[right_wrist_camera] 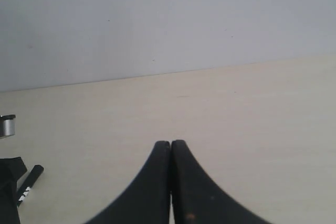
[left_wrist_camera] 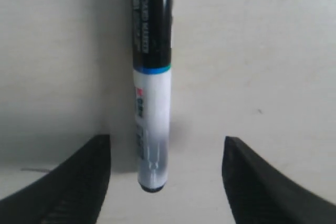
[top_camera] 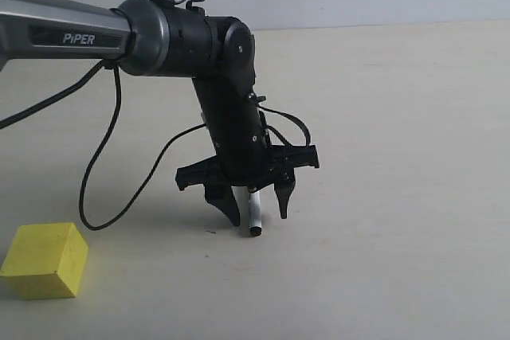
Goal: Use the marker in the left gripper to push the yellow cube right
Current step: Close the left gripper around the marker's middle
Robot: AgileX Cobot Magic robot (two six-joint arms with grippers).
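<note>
- Left gripper (top_camera: 259, 214): over the middle of the bench (top_camera: 398, 197), well forward of its back edge, pointing down from a black and grey arm (top_camera: 80, 36) marked "PIPER".
- Jaws of left gripper: wide apart. In the left wrist view both fingers (left_wrist_camera: 68, 187) stand clear of the marker (left_wrist_camera: 152, 103), with bare bench showing on either side of it.
- Marker: lies flat on the bench between those fingers, black cap toward the back, white barrel and small black end toward the front. Far part hidden behind the gripper in the exterior view.
- Marker tip: down at about fingertip level, resting on the bench.
- Cube (top_camera: 45, 260): flat on the bench toward its front left corner as the exterior view shows it, one corner turned toward the camera. Well apart from the marker (top_camera: 254, 216) and gripper, nothing touching it.
- Cable (top_camera: 96, 189): black, drooping in a loop from the arm down toward the bench between cube and gripper.
- Right gripper (right_wrist_camera: 171, 142): jaws closed tight, fingertips pressed together, nothing between them. Pointed across bare bench toward the back edge and the grey wall (right_wrist_camera: 168, 19).
</note>
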